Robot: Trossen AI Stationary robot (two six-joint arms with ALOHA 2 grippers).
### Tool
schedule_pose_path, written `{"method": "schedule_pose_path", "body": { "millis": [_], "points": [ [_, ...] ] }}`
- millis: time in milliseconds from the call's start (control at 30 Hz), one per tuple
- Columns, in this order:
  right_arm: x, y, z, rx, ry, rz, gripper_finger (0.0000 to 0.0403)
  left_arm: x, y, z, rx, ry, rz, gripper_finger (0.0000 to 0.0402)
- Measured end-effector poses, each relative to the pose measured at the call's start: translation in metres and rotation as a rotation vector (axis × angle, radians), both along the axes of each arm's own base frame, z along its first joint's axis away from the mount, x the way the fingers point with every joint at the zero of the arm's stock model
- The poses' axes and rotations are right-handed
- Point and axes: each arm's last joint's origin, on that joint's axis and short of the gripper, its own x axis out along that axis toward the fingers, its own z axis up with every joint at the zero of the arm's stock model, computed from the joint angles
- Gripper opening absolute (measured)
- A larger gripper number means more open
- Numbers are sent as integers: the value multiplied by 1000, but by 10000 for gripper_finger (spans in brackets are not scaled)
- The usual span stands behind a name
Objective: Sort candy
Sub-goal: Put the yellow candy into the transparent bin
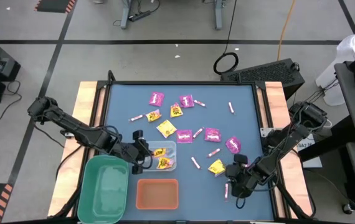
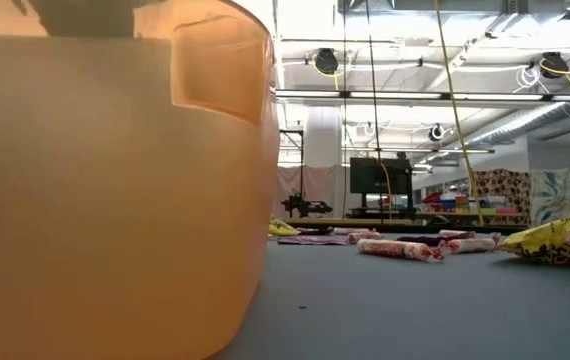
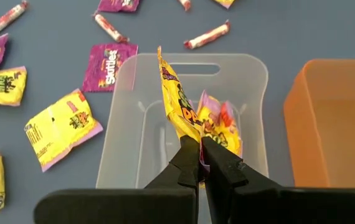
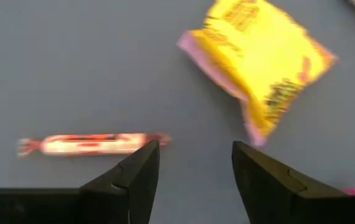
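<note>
At the table's left front stands the green bin (image 1: 106, 188), and just above it the left arm reaches in from the left edge. The left gripper (image 3: 200, 155) hangs over the clear bin (image 3: 252, 74) with its two fingers pinched tight on a yellow packet (image 3: 176, 102), which stands upright between them; a second yellow packet (image 3: 221, 124) lies in the bin behind it. In the high view yellow wrappers show inside the clear bin (image 1: 170, 148), which sits just right of the gripper and above the orange bin (image 1: 157, 194). The orange bin's wall (image 2: 115, 180) fills the left of the low view.

The remaining candy lies spread over the blue table top (image 1: 121, 102). Magenta packets (image 1: 156, 98) lie toward the far side and the middle, with more yellow packets (image 1: 166, 129) among them and thin pink-and-white sticks (image 1: 213, 152) scattered between.

Toward the right front, a yellow packet (image 1: 216, 167) lies just left of the right gripper (image 1: 233, 177). The right wrist view shows this gripper (image 4: 195, 163) low over the bare blue surface with its fingers spread apart and nothing between them. A pink-and-white stick (image 4: 90, 144) lies beside one fingertip, and the yellow packet (image 4: 261, 53) lies farther ahead. In the low view the same packet (image 2: 555, 242) lies at the right, with several sticks (image 2: 400, 248) beyond it.
</note>
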Motion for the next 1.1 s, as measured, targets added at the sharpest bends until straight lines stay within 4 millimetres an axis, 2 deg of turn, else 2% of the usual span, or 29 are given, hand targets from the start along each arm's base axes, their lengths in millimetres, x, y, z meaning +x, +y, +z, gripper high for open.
{"method": "schedule_pose_path", "body": {
  "millis": [233,367,600,733,867,1033,1100],
  "points": [
    [-3,-7,-1,-104,-16,-56,191,0,1,-2,-19,0,21,16],
    [1,-6,0,-139,-75,-30,191,0,0,-3,-47,3,35,33],
    [2,-5,-12,-190,-46,-16,182,0,1,-2,-58,-1,54,73],
    [3,-4,-16,-198,-36,-22,148,0,1,-2,-58,-6,56,96],
    [3,-4,-17,-202,-38,-21,93,0,1,-2,-58,-8,57,115],
    [3,-4,-17,-205,-41,-20,19,1,1,-1,-51,-22,67,121],
    [3,-4,-17,-205,-41,-19,5,2,1,0,-51,-35,69,121]
  ]
}}
